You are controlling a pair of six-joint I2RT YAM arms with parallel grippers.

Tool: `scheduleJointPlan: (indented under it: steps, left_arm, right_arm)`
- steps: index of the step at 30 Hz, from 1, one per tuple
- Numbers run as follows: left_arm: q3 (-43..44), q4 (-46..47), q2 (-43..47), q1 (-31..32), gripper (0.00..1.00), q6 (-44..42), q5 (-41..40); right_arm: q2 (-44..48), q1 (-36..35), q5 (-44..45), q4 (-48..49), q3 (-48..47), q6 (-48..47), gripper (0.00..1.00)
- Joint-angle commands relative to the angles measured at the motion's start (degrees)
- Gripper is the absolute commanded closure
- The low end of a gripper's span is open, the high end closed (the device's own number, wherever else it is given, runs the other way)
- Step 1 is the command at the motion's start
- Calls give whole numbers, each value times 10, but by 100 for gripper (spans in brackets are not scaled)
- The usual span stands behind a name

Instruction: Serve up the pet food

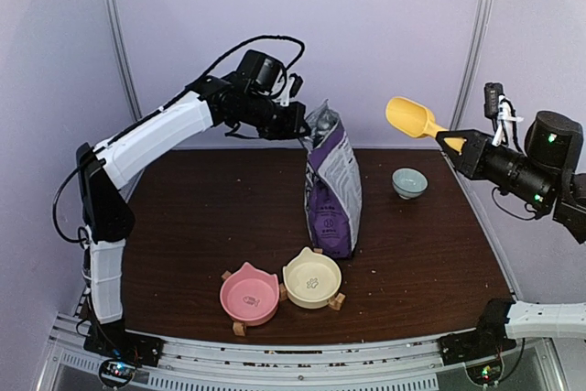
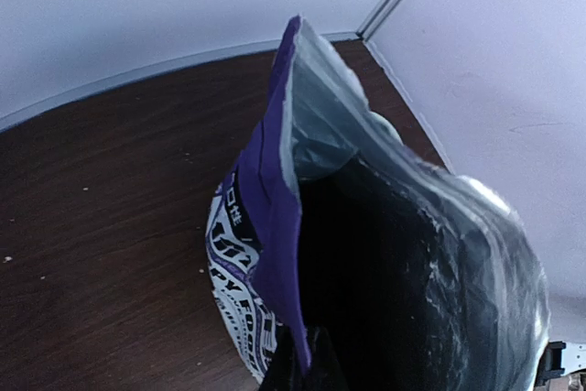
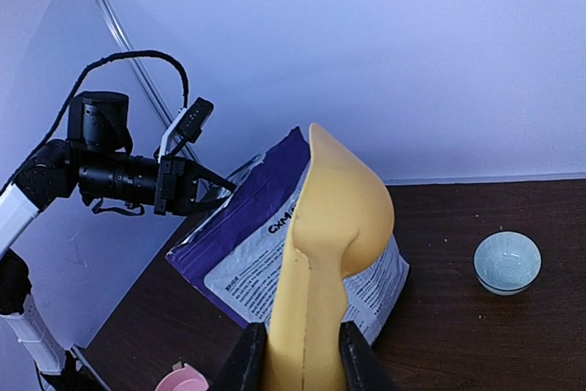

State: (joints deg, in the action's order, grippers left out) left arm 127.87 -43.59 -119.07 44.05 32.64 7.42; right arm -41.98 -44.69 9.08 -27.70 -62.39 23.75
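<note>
Pet food not visible: purple bag (image 1: 334, 190) mouth open, interior dark. Left tool (image 1: 300, 125) clamped on its top edge; right tool (image 3: 304, 368) grips yellow scoop (image 3: 339, 208) handle.

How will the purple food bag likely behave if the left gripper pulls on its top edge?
Probably floppy: the purple bag has a crumpled film top, creased where the left gripper pinches it. Likely tippy: it stands tall on a narrow base.

Your left arm (image 1: 156, 139) stretches high and rightward, the left gripper (image 1: 305, 131) pinched shut on the top edge of the bag (image 1: 334, 190), while your right arm (image 1: 540, 167) is raised, the right gripper (image 1: 455, 144) clamping the handle of the scoop (image 1: 407, 116).
</note>
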Motion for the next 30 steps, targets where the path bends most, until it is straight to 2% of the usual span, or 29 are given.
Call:
scheduleJointPlan:
  steps: [1, 8, 13, 17, 20, 23, 30]
  left_arm:
    - [23, -9, 81, -70, 100, -72, -54]
    - [66, -43, 143, -101, 100, -221, -124]
    - [41, -38, 174, -97, 100, -266, -90]
    - [-2, -29, 190, -61, 100, -300, -76]
    - [-74, -24, 200, -31, 100, -293, -72]
    - [-191, -11, 208, -5, 100, -264, -72]
    - [-383, 35, 252, 57, 100, -195, -79]
  right_arm:
    - [5, 0, 8, 4, 6, 9, 87]
    - [-7, -1, -1, 19, 13, 20, 86]
    - [-22, -3, -15, 32, 12, 26, 87]
    - [-32, -11, -31, 43, 13, 28, 87]
    - [-41, -23, -51, 54, 16, 28, 87]
    - [-52, -42, -72, 69, 25, 28, 87]
    - [-91, -119, -110, 96, 58, 28, 87]
